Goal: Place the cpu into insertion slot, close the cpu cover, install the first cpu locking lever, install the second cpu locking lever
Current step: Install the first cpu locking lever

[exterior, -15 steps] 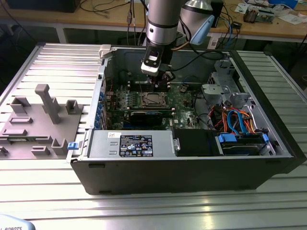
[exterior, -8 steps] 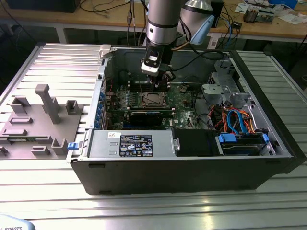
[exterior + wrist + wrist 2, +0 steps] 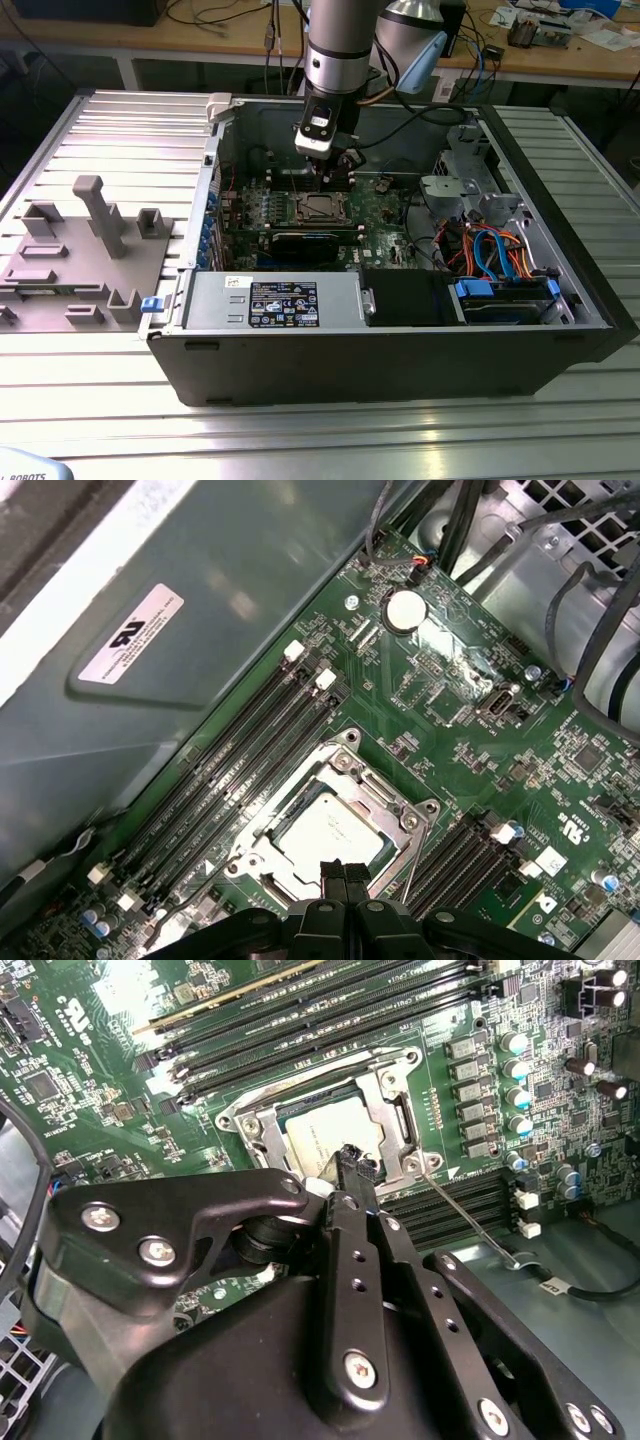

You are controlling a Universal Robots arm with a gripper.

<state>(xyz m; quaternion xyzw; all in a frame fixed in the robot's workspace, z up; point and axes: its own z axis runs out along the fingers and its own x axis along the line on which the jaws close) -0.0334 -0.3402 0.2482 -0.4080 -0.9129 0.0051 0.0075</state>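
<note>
Hovering low over the board [image 3: 450,710] inside the open case [image 3: 400,350], the gripper [image 3: 340,873] showed its jaws narrow, tips together, holding nothing. Cpu [image 3: 325,830] sat flat in the slot [image 3: 318,208], silver top up. Cover [image 3: 388,1110] lay down around it, framing the chip. Tips stood at the cover's edge, likely placed to press there; contact could not be told. One thin lever [image 3: 470,1215] angled out from a socket corner, seemingly unlatched. Case rested on the ribbed tabletop [image 3: 300,430].

A ribbed metal table [image 3: 320,440] fronts a wooden bench [image 3: 560,62] strewn with cables [image 3: 232,14].
</note>
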